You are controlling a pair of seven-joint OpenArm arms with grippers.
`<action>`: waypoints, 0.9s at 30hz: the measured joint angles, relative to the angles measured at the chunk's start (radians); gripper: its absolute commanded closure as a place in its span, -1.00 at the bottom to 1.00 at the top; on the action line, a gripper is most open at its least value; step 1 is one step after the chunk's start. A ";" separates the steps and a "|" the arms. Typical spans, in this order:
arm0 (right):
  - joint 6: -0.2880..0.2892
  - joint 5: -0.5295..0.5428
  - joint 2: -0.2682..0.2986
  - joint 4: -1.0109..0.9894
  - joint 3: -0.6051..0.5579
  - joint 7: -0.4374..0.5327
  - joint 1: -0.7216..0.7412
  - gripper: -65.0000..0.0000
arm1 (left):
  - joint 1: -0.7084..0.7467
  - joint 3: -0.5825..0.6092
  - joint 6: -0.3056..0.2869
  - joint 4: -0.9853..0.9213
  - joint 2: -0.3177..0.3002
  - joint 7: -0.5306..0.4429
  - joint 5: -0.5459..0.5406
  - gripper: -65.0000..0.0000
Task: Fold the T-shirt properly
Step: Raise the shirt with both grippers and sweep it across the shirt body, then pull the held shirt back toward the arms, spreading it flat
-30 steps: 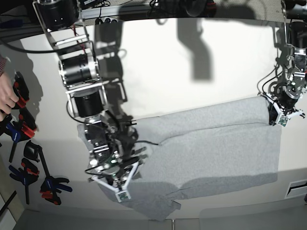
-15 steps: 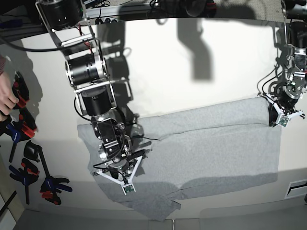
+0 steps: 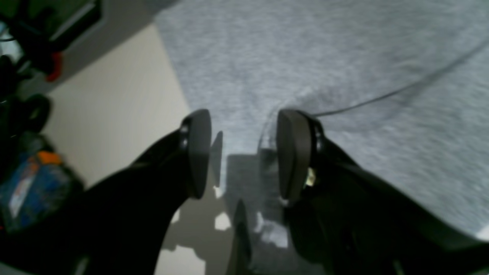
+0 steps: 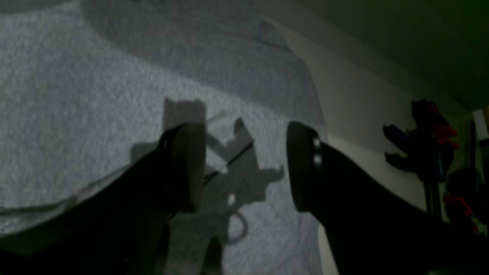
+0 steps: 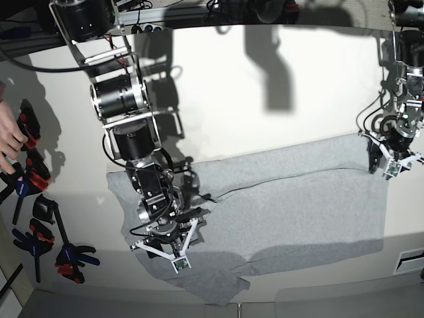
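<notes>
Left gripper (image 3: pixel 242 152) spread wide now, jaws well apart, nothing between them but air and the grey cloth beneath. It hangs right over the corner of the T-shirt (image 3: pixel 344 57), where the fabric's edge meets the pale surface (image 3: pixel 126 114); whether a fingertip brushes the cloth, I cannot tell. From the base camera, that same left gripper (image 5: pixel 391 162) sits at the T-shirt's (image 5: pixel 298 205) far right upper corner.

Over to the right gripper (image 4: pixel 244 168): jaws apart as well, empty, poised above the T-shirt (image 4: pixel 76 95) with its own shadow thrown on the fabric below. In the base view the right gripper (image 5: pixel 169 242) hovers over the garment's left part, its arm (image 5: pixel 119 99) reaching down across the surface (image 5: pixel 265 99) from the top.

T-shirt itself lies spread across the surface, plain grey side up, a long fold line running across its upper part, and a rumpled bit sticking out at its lower edge.

Left of the T-shirt, off at the surface's edge, a cluster of clamps (image 5: pixel 40 218) with red and blue grips, and a person's hand (image 5: pixel 10 142) resting on them.
</notes>
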 measured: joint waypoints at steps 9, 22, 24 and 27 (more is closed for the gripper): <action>0.019 0.116 0.055 0.000 0.000 -0.129 -0.012 0.03 | 0.017 0.000 0.011 0.150 -0.002 0.369 -0.261 0.19; 0.175 0.341 0.161 0.000 0.000 -0.162 -0.048 0.03 | -0.118 -0.004 0.043 0.222 -0.003 0.652 -0.475 0.19; 0.182 0.372 0.161 0.000 0.001 -0.147 -0.061 0.03 | -0.098 -0.004 0.033 0.224 0.003 0.651 -0.631 0.19; 0.182 0.394 0.164 0.001 0.000 -0.137 -0.093 0.03 | -0.068 -0.004 0.083 0.224 0.029 0.660 -0.604 0.19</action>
